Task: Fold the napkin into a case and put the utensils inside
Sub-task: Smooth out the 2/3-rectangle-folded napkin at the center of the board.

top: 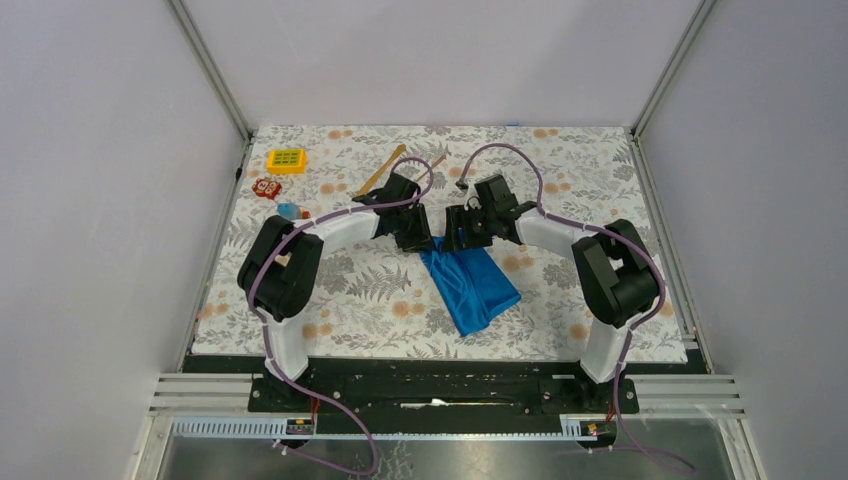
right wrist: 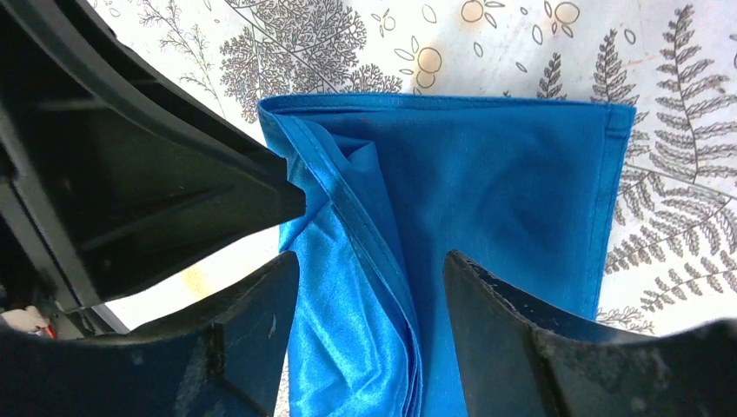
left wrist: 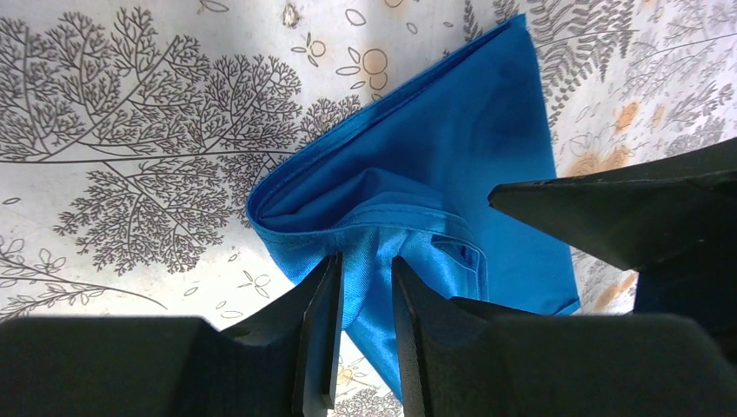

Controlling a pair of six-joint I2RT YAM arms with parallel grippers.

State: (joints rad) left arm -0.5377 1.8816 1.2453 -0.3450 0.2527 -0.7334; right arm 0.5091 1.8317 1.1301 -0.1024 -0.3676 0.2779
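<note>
The left gripper (left wrist: 365, 265) stands narrow. A raised fold of the napkin (left wrist: 434, 148) fills the gap between its fingers (left wrist: 323, 295), so it pinches the cloth at the far end. The right gripper (right wrist: 374, 261) is wide, and the loose layers of the napkin lie between its fingers (right wrist: 261, 295) without being pressed.

In the top view both grippers meet at the far end of the napkin, which is folded into a slanted blue shape in the middle of the floral table cover (top: 350, 300). The utensils (top: 382, 172) lie farther back, partly hidden behind the left arm and well apart from the napkin. A yellow toy (top: 287, 160), a red toy (top: 266, 188) and a blue-orange toy (top: 290, 211) sit near the far left edge.
</note>
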